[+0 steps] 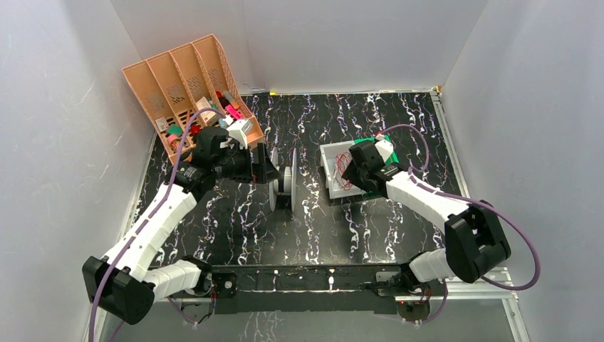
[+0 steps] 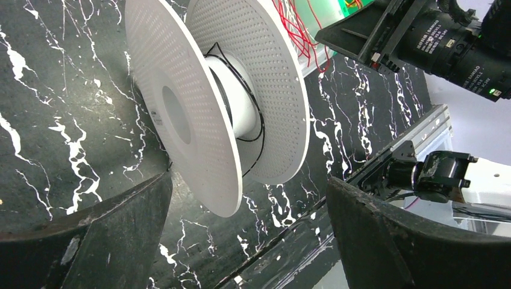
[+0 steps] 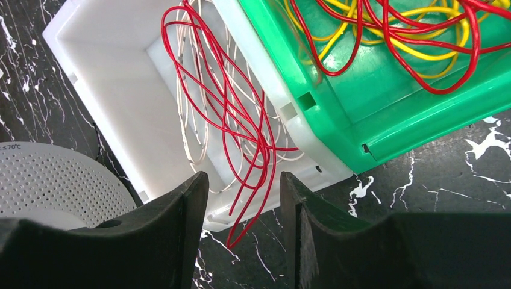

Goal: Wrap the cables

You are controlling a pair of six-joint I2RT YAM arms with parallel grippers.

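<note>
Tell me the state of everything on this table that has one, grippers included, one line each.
White perforated spool: upright on its rims, only thin black wire on hub.
White plastic tray: holds red and white wire loops.
Thin red cables: loose loops, spilling over the tray's edge.
Green plastic bin: holds tangled red and yellow wires.
Left gripper: open, empty, at the spool.
Right gripper: jaws apart, red loops between them.
</note>
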